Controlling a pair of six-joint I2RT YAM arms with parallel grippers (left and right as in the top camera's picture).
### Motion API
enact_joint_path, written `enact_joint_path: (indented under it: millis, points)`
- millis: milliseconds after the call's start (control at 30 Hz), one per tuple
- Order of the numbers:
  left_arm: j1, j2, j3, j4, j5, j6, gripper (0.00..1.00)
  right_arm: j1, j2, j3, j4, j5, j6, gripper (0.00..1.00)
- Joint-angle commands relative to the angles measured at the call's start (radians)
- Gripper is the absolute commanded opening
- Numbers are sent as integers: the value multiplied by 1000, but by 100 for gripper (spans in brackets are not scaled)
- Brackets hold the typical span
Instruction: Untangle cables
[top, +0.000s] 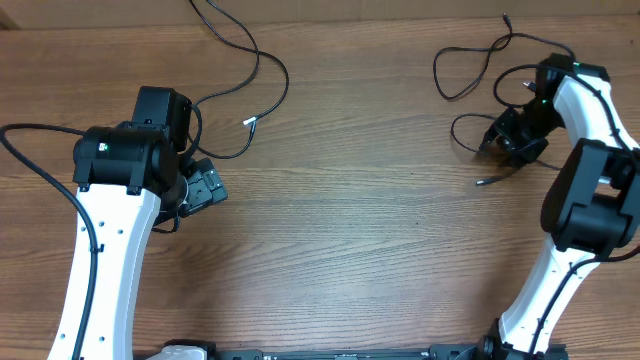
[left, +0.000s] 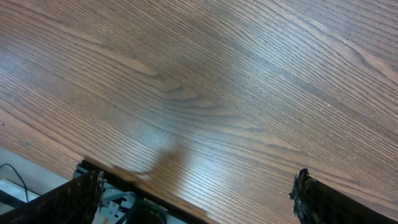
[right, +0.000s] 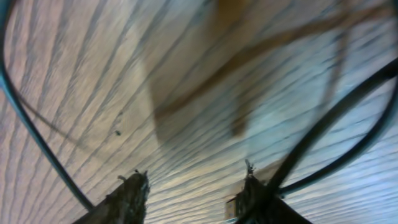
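Left claw (left: 196, 186) released wide, hovering over desk (left: 205, 74). Right claw (right: 193, 183) fingers apart (not clenched), black cable (right: 329, 121) seemingly touching one finger, view blurry.

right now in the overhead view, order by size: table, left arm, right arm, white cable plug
1. wooden table
2. left arm and right arm, too alike to rank
3. white cable plug

I have the left arm (top: 110, 230) stretched forward with the left pincer (top: 207, 186) spread to its widest and turned toward the middle, while the right arm (top: 590, 190) folds at its elbow, the right pincer (top: 495, 140) pointing left, jaws part-way apart.
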Motion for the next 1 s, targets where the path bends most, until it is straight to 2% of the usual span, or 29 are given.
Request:
enact_joint_path:
  millis: [0,133,233,467,700,767,833,900,967]
  points:
    - [-6,2,-2,1,-21,-16,100,25,-24,-4,6,7,-31,47]
    - [-6,2,-2,1,-21,-16,100,37,-24,-4,15,7,-46,45]
    - [-6,2,-2,1,-21,-16,100,37,-25,-4,22,7,-46,35]
    - [-6,2,-2,1,-21,-16,99,39,-24,-4,18,5,-121,38]
    - [-6,2,-2,1,-21,-16,100,40,-24,-4,19,3,-121,42]
    - [-6,2,-2,1,-21,-16,100,40,-25,-4,19,3,-122,52]
    - [-6,2,-2,1,-21,-16,99,40,-25,-4,22,5,-129,80]
    - [-6,2,-2,1,-20,-16,100,40,-25,1,21,3,-128,96]
    - [-6,2,-2,1,-21,-16,100,38,-26,18,12,4,-127,100]
